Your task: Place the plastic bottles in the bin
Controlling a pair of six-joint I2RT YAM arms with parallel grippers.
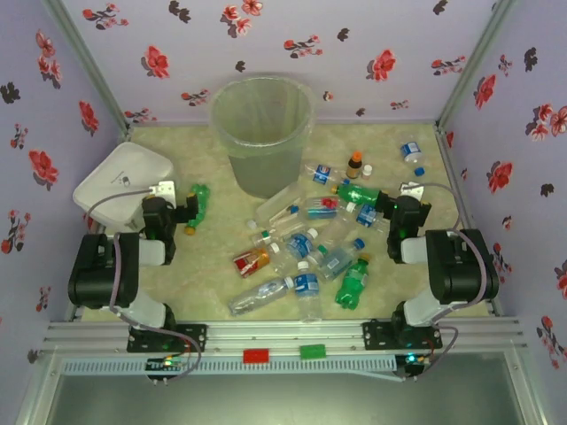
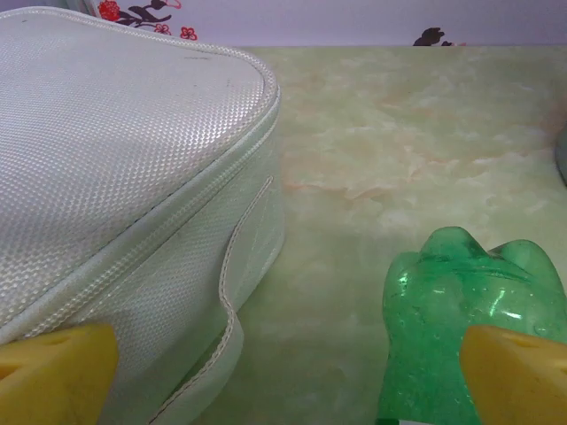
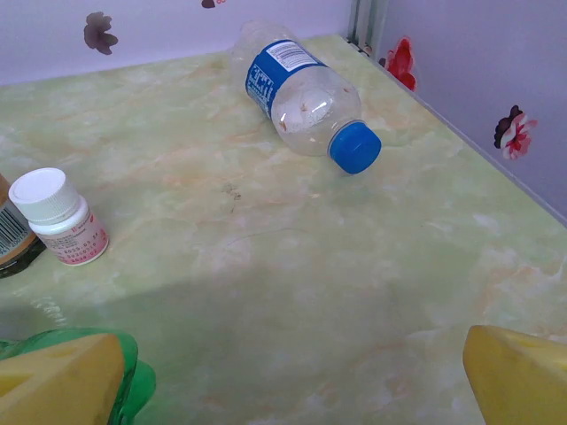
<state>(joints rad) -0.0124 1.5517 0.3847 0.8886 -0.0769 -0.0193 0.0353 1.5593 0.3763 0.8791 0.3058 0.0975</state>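
Front of the heap: a clear bottle [image 1: 260, 297], a blue-labelled bottle [image 1: 306, 289] and a green bottle [image 1: 353, 285] lie on their sides on the desk [image 1: 204, 292], nearest the arm bases. An amber red-labelled bottle [image 1: 251, 261] lies just behind them.
Heap: more clear bottles [image 1: 306, 239] lie jumbled mid-desk between the two arms, touching or overlapping.
Left hand [image 1: 192, 212]: released, its fingers [image 2: 53, 376] spread wide. A second green bottle [image 2: 469, 328] lies between them, close against one finger, with a broad gap to the other.
White container [image 2: 133, 177]: flat, textured and round-cornered. It sits just beside the left hand on its outer side, apart from the second green bottle.
Right hand [image 1: 379, 205]: released, its fingers [image 3: 518, 381] wide apart. A third green bottle [image 3: 137, 381] pokes in by one finger, with bare desk between the fingers.
Beyond the right hand: a small white-capped bottle [image 3: 58, 217] stands next to a brown vial [image 3: 11, 239]. Farther on, a lone blue-capped bottle [image 3: 301, 93] lies on its side near the far right corner, well apart from the heap.
Bin [image 1: 261, 133]: upright at the far middle of the desk, near the back wall, translucent with a clear liner, much taller than any bottle.
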